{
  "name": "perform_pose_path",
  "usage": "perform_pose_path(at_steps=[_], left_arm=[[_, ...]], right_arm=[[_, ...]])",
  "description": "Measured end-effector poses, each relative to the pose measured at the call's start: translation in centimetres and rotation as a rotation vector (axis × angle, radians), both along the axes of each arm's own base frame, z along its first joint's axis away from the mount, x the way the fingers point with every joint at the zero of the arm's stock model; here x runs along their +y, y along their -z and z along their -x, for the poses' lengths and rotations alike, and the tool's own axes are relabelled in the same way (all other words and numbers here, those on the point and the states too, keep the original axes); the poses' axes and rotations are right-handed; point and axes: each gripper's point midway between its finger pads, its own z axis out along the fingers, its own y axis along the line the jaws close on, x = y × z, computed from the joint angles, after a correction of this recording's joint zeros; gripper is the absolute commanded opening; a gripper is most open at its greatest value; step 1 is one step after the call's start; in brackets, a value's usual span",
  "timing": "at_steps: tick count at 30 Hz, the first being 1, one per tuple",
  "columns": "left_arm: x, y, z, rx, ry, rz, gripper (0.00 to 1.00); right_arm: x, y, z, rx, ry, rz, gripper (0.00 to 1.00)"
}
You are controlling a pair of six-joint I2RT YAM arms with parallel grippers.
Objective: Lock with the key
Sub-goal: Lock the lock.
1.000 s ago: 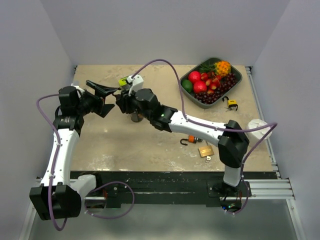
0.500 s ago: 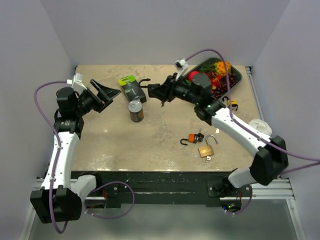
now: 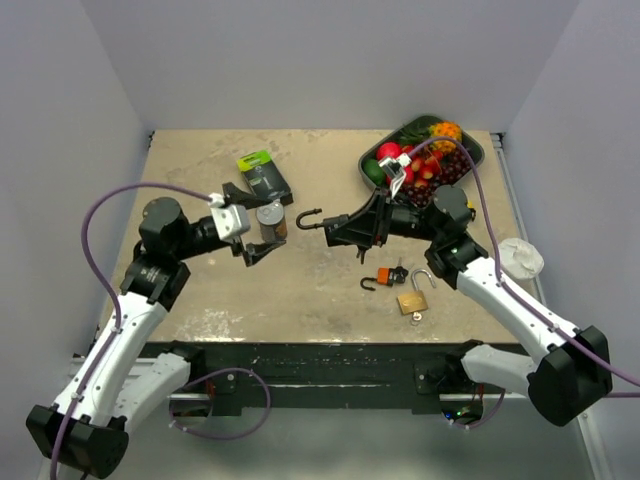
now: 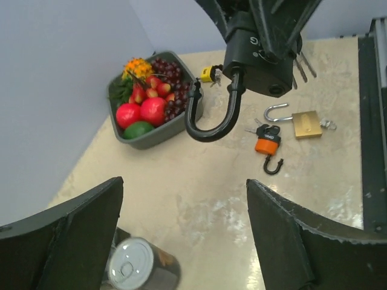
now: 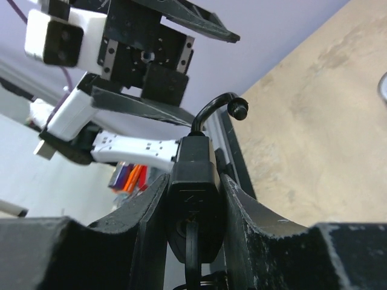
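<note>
My right gripper (image 3: 342, 226) (image 5: 193, 181) is shut on a black padlock (image 3: 328, 222) (image 5: 195, 187) (image 4: 257, 57), held in the air over the table's middle. Its open shackle (image 3: 308, 217) (image 4: 211, 118) (image 5: 219, 107) points left, toward my left gripper (image 3: 258, 236) (image 4: 184, 184). A dark key piece (image 5: 192, 241) sticks out of the keyhole, and silver keys (image 4: 302, 63) dangle behind the lock. The left gripper stands wide open, holding nothing, facing the shackle a short way off. A tin can (image 3: 270, 222) (image 4: 136, 266) stands by its far finger.
An orange padlock (image 3: 383, 281) (image 4: 266, 147) with keys and a brass padlock (image 3: 414, 298) (image 4: 305, 122), both open, lie at front right. The fruit tray (image 3: 472, 160) (image 4: 151, 136) sits back right, with a small yellow lock (image 4: 208, 74) near it. Also here are a green-and-black packet (image 3: 262, 175) and a white object (image 3: 522, 258).
The right arm drew back from the can, carrying the black padlock right and toward the front. The left arm swung in from the back left, and its gripper now faces the shackle.
</note>
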Motion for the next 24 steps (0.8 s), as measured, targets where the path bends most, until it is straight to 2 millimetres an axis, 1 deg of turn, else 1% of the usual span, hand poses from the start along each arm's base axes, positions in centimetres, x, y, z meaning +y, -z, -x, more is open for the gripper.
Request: perform_pose_path(at_steps=[1, 4, 8, 11, 18, 21, 24], left_arm=[[-0.6, 0.2, 0.3, -0.062, 0.025, -0.025, 0.79], [-2.1, 1.3, 0.6, -0.202, 0.064, -0.082, 0.71], [-3.6, 2.5, 0.9, -0.335, 0.085, -0.134, 0.66], [-4.4, 2.3, 0.9, -0.409, 0.079, -0.144, 0.63], [-5.3, 0.5, 1.0, -0.511, 0.056, -0.126, 0.57], [-5.6, 0.4, 1.4, -0.532, 0.064, -0.128, 0.5], [-5.7, 0.4, 1.5, -0.544, 0.066, -0.132, 0.46]], right_arm=[[-0.1, 0.2, 0.4, 0.013, -0.014, -0.001, 0.0], [-0.3, 0.4, 1.2, 0.04, -0.04, -0.007, 0.0], [-0.4, 0.6, 1.9, 0.063, -0.061, -0.017, 0.0], [-0.4, 0.6, 2.1, 0.073, -0.07, -0.024, 0.0], [-0.4, 0.5, 2.3, 0.085, -0.082, -0.038, 0.0], [-0.4, 0.2, 2.5, 0.084, -0.094, -0.046, 0.0], [-0.4, 0.0, 2.7, 0.085, -0.1, -0.053, 0.0]])
